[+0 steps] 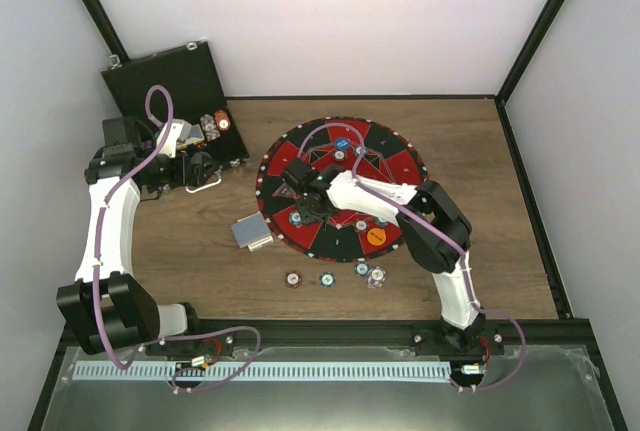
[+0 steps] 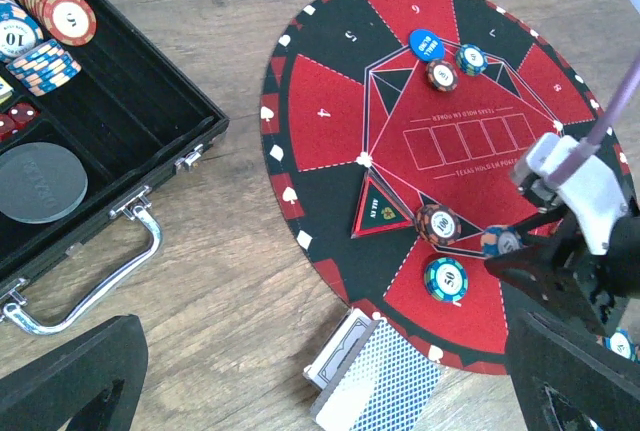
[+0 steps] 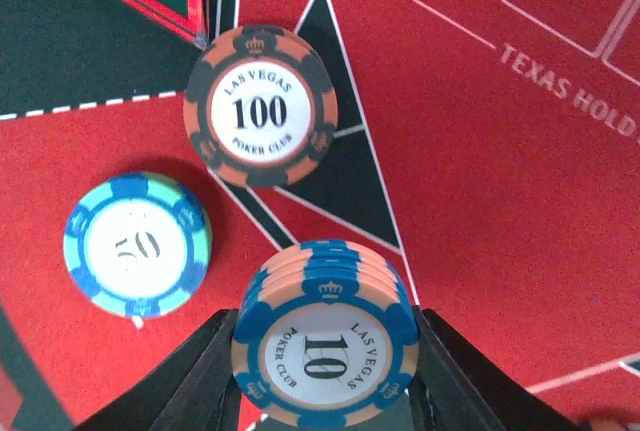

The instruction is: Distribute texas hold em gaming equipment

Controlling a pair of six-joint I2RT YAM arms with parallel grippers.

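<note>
Currently right gripper point(image 3: 327, 376) pinches a blue 10-chip stack point(image 3: 325, 336) over the mat point(image 1: 390, 166), 100 chip point(image 3: 260, 106) and 50 chip point(image 3: 137, 243) just beyond, card deck point(image 2: 375, 381) at the rim, left gripper point(image 1: 203, 173) spread wide by the case point(image 2: 120, 141); only right wrist view shows the stacked layers.

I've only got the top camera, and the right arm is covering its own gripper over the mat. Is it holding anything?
Observer: Yes, the right gripper is shut on a small stack of blue-edged chips, the top one marked 10.
Operator: Anything lying close to it?
Observer: A brown 100 chip and a teal 50 chip lie flat just ahead, apart from the stack.
Operator: And the other arm?
Observer: The left gripper has its jaws wide open, nothing between them.
</note>
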